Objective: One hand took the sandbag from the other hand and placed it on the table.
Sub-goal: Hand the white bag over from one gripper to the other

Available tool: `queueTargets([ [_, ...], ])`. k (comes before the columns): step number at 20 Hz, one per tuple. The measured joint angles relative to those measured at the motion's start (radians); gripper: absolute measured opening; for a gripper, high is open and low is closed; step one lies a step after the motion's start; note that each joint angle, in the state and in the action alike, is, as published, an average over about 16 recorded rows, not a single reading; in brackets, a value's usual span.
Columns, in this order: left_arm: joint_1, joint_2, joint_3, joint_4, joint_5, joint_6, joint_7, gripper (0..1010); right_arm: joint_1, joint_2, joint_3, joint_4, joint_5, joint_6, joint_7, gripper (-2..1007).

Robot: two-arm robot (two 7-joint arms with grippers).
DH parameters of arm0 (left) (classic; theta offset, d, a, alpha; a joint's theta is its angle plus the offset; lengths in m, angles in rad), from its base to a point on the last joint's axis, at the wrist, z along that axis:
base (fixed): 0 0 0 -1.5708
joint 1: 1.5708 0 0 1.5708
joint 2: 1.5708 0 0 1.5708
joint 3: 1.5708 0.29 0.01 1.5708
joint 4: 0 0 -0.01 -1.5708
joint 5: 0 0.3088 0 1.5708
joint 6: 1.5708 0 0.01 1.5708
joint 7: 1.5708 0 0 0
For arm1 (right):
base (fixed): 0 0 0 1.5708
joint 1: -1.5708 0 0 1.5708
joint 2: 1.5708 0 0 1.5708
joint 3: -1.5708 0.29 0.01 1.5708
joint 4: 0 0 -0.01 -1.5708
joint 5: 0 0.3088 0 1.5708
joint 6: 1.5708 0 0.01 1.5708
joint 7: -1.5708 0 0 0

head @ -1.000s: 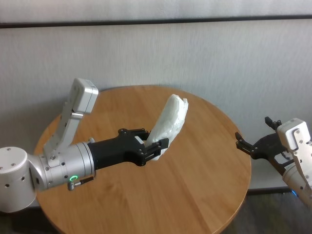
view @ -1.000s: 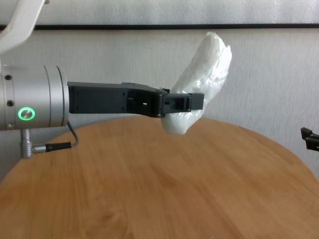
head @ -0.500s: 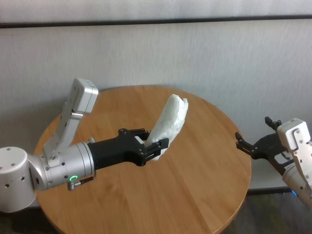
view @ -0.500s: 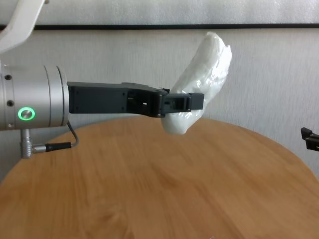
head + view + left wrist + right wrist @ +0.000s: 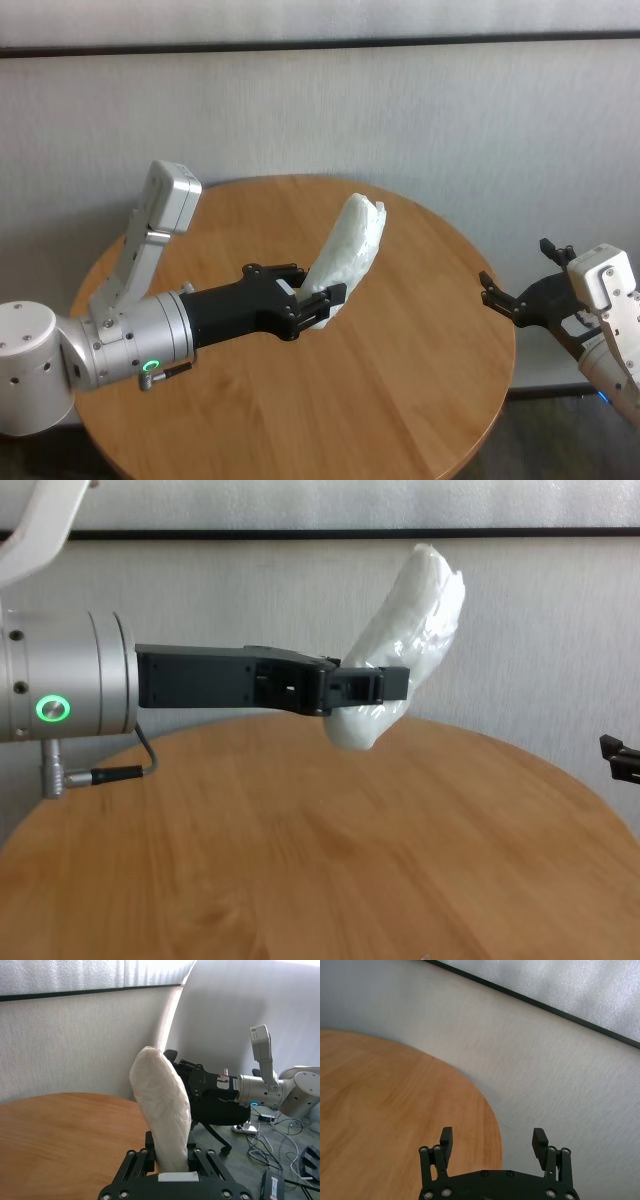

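My left gripper [image 5: 316,299], on the wrist with the green ring light [image 5: 150,367], is shut on the lower end of the white sandbag [image 5: 353,243]. It holds the bag tilted upward above the middle of the round wooden table [image 5: 420,350]. The chest view shows the sandbag [image 5: 412,615] well clear of the tabletop [image 5: 300,860]. The left wrist view shows the bag [image 5: 162,1105] rising upright from between the jaws. My right gripper [image 5: 515,265] is open and empty, just off the table's right edge, pointing toward the bag. The right wrist view shows its spread fingertips [image 5: 446,1136] over the table's rim [image 5: 485,1125].
A pale wall with a dark rail runs behind the table. The left arm's white elbow link [image 5: 165,205] rises over the table's left part. Cables and devices lie on the floor in the left wrist view [image 5: 280,1160].
The right gripper has edged slightly left toward the table. The left gripper and the sandbag have not moved.
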Motion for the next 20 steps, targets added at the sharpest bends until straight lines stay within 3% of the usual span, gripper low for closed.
queueTargets([
  [20,0.000,0.000,0.000,0.000,0.000,0.000,0.000,360,-0.031,-0.018,0.069,-0.040,0.066,-0.018,0.111,1001],
])
